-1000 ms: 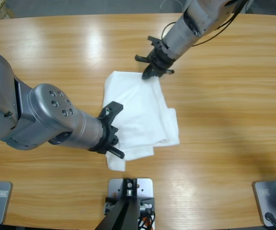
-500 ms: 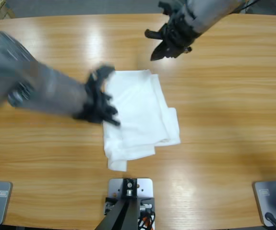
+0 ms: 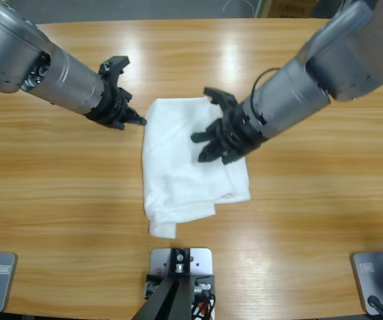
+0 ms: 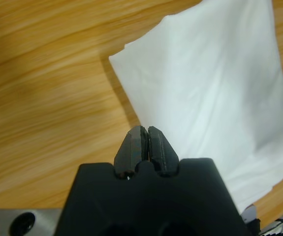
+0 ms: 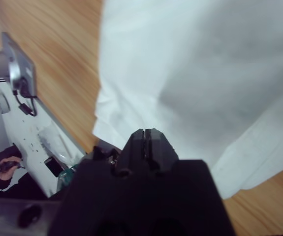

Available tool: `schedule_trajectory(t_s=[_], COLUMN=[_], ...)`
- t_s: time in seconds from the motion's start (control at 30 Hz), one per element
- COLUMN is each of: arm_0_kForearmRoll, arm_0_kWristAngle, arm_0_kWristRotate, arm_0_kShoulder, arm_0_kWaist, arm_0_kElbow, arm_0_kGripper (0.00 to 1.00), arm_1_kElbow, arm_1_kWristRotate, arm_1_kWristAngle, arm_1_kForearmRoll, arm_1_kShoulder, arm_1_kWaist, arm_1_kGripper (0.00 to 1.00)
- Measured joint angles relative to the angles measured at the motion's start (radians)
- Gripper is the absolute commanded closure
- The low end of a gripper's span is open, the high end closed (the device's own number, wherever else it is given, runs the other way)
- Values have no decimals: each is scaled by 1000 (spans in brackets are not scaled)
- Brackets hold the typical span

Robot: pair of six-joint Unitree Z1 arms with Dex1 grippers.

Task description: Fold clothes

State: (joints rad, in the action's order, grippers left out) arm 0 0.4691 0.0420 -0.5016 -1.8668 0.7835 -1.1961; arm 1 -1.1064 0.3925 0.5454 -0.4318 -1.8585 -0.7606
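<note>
High view: one white T-shirt [image 3: 194, 160], folded into a rough rectangle, lies mid-table [image 3: 311, 200], slightly near of centre. Two arms, two grippers. Left gripper [image 3: 128, 113] sits just beside the shirt's far-left corner, jaws pressed together, holding nothing. Right gripper [image 3: 211, 143] hangs over the shirt's right half, jaws likewise closed and empty.

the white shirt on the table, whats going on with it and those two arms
Two robot arms are working on folding a white T-shirt, which lies in a rough folded rectangle on the wooden table. The left gripper sits beside the shirt's upper left corner with its jaws shut on nothing. The right gripper is over the middle of the shirt, jaws also shut, and no cloth shows between them. Neither arm holds the shirt at this moment.
</note>
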Motion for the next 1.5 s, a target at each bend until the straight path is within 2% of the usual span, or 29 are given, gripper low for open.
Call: schedule_trajectory(t_s=[0.17, 0.4, 0.9, 1.07, 1.23, 1.5], arm_0_kForearmRoll=[-13, -13, -13, -13, 10, 40], arm_0_kWristAngle=[8, 37, 72, 72, 76, 76], arm_0_kWristRotate=[0, 0, 0, 0, 0, 25], arm_0_kShoulder=[-23, -28, -102, -173, -227, -238], arm_0_kWaist=[0, -1, -1, -4, -53, -200], arm_0_kElbow=[-15, -76, -90, -104, -153, -186], arm_0_kGripper=[1000, 1000, 1000, 1000, 1000, 1000], arm_1_kElbow=[110, 140, 158, 158, 158, 171], arm_1_kWristRotate=[9, 11, 40, 42, 43, 48], arm_1_kWristAngle=[0, 0, -8, -23, -37, -42], arm_1_kForearmRoll=[79, 130, 141, 130, 100, 83], arm_1_kShoulder=[-23, -67, -77, -70, -55, -45], arm_1_kWaist=[0, 0, 0, -3, -3, -3], arm_1_kGripper=[1000, 1000, 1000, 1000, 1000, 1000])
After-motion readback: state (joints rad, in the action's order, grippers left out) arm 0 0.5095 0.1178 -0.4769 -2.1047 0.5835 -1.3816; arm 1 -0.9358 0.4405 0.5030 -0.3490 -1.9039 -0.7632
